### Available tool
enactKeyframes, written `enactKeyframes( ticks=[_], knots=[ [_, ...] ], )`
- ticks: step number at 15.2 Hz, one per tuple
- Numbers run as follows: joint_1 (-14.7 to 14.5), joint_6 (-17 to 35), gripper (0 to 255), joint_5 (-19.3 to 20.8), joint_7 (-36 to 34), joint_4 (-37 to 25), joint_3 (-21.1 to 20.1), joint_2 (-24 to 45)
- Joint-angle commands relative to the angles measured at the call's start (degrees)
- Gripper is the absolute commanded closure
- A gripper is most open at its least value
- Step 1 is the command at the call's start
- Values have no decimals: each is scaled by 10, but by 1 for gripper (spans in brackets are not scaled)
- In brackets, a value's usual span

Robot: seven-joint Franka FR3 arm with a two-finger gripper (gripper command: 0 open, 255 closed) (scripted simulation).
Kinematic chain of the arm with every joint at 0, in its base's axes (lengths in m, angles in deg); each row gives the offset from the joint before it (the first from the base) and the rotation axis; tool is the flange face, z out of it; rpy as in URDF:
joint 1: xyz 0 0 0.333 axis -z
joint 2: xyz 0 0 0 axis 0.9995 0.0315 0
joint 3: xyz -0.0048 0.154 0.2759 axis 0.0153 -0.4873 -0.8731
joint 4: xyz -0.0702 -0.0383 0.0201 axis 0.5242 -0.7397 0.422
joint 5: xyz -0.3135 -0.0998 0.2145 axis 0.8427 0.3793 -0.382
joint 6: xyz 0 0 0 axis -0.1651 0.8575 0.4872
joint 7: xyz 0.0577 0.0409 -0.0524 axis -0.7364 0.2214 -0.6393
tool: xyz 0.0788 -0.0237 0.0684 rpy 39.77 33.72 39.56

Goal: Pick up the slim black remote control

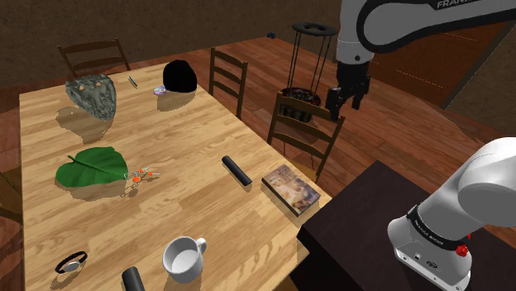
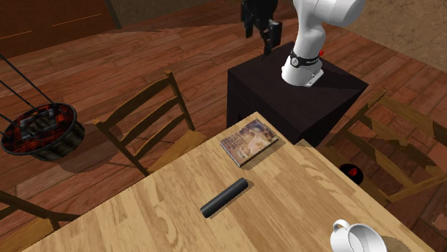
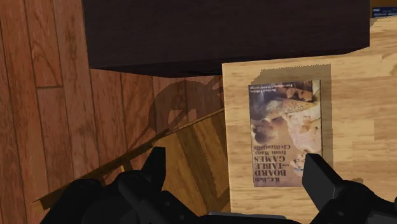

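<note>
The slim black remote (image 1: pixel 236 170), a smooth rounded bar, lies flat on the pale wood-grain table (image 1: pixel 223 236) near the glossy book (image 1: pixel 290 189), one end aimed toward it. The black hand (image 1: pixel 346 97) hangs beyond the table's edge, fingers apart and empty.

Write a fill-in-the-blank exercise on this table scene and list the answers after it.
1. The all-black two-finger gripper is ____, clasping nothing.
2. The slim black rod-shaped remote control lies apart from the gripper on the light ____ table.
3. The white handled mug stands ____, its mouth facing up.

Missing words: open; wooden; upright.
</note>
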Motion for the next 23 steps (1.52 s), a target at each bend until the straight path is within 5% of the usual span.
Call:
enactKeyframes(
  ticks=[1, 12, 23],
  knots=[
    [-3, 37, 0, -4, -7, -7, -6, 44],
    [-20, 181, 0, -7, -44, -91, -36, 280],
    [-52, 249, 0, 15, -76, -261, -46, 523]
  ],
)
